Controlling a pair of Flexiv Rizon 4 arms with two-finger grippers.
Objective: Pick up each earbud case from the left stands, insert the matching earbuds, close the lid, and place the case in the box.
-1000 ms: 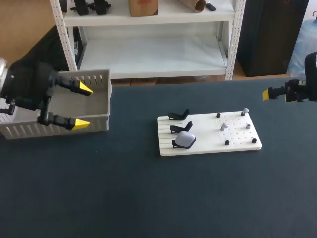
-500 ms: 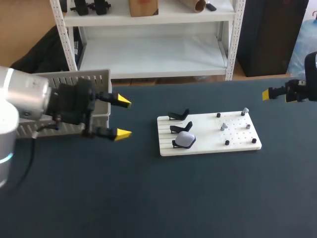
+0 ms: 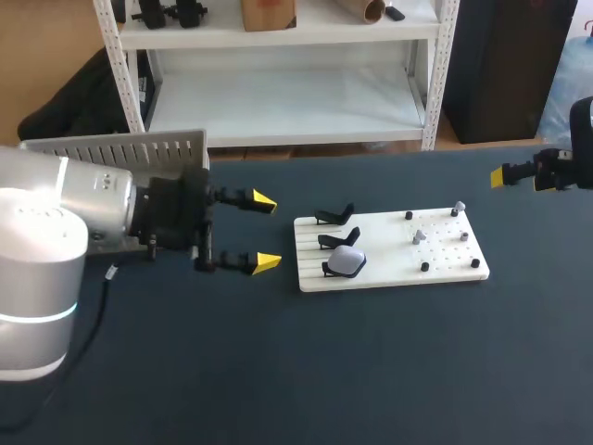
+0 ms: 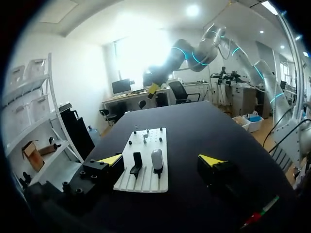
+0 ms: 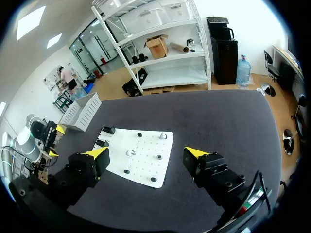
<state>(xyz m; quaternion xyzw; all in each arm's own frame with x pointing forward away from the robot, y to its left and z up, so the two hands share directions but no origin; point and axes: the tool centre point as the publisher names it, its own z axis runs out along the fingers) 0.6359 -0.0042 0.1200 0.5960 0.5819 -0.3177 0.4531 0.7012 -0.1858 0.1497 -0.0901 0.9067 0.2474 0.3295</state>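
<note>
just past the box (image 3: 111, 148), the left gripper (image 3: 266, 232) hangs spread and empty, aimed at the earbud case (image 3: 348, 260) on the near stand (image 3: 329, 270) of the white board (image 3: 380, 246), probably to grasp it, while the right gripper (image 5: 146, 153), also spread and empty, hangs well apart to the right.

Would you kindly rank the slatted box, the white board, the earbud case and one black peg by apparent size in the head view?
1-2. Slatted box and white board: alike; my left arm hides part of the box, so unranked.
3. Earbud case.
4. Black peg.
</note>
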